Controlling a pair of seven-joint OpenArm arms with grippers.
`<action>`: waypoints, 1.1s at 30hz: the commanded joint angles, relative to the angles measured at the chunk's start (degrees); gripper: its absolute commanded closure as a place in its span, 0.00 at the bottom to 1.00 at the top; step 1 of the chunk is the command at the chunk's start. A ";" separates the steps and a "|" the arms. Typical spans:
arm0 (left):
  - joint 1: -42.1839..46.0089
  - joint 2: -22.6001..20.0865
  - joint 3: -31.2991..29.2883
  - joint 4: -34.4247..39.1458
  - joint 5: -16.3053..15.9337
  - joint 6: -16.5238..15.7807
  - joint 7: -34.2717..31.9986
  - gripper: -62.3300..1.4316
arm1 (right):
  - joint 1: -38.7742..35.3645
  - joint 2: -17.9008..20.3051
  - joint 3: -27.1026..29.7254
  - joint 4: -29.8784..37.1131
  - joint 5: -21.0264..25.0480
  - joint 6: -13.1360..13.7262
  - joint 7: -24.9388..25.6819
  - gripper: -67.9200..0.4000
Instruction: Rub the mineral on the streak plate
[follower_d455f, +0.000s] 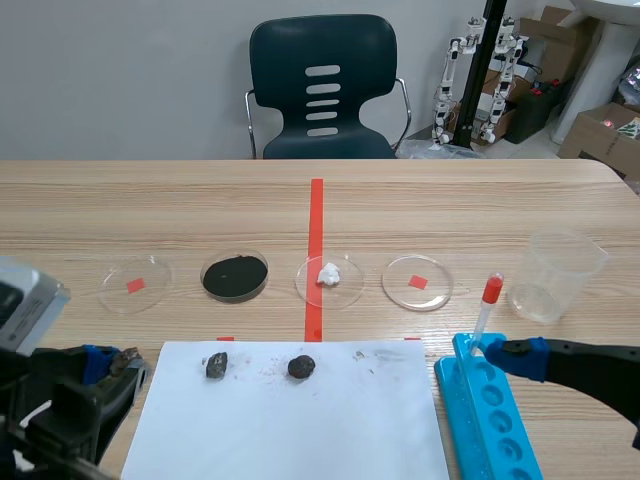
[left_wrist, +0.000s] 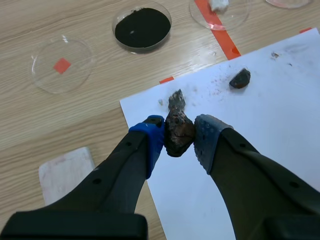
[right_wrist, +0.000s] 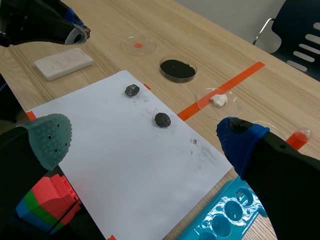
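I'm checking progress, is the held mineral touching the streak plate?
No, the mineral is clamped in the left gripper over the paper edge, apart from the streak plate.

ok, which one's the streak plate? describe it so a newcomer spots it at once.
Start at the white paper on the table. Just off its left edge, beside the left end effector gripping the mineral, the streak plate lies on bare wood. It is the only opaque white rectangular slab; the nearest dish is round and clear.

We count 4 petri dishes (follower_d455f: 115, 285) (follower_d455f: 235, 297) (follower_d455f: 345, 290) (follower_d455f: 400, 285), 3 mineral lumps (follower_d455f: 216, 366) (follower_d455f: 301, 367) (left_wrist: 178, 134), 1 paper sheet (follower_d455f: 300, 430), 1 streak plate (left_wrist: 65, 172), 1 beaker (follower_d455f: 560, 275), 1 blue tray (follower_d455f: 495, 420).
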 joint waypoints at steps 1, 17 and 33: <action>-2.69 0.85 0.04 1.38 -1.68 1.25 1.99 0.80 | 0.02 -0.15 0.59 1.29 0.61 -0.22 0.85 0.11; -23.08 4.33 0.04 -6.95 -10.45 14.75 36.48 0.80 | 0.02 -0.15 0.59 1.29 0.61 -0.22 0.85 0.11; -35.89 4.33 -3.23 -20.15 -10.38 14.01 53.75 0.80 | 0.02 -0.15 0.59 1.29 0.61 -0.22 0.85 0.11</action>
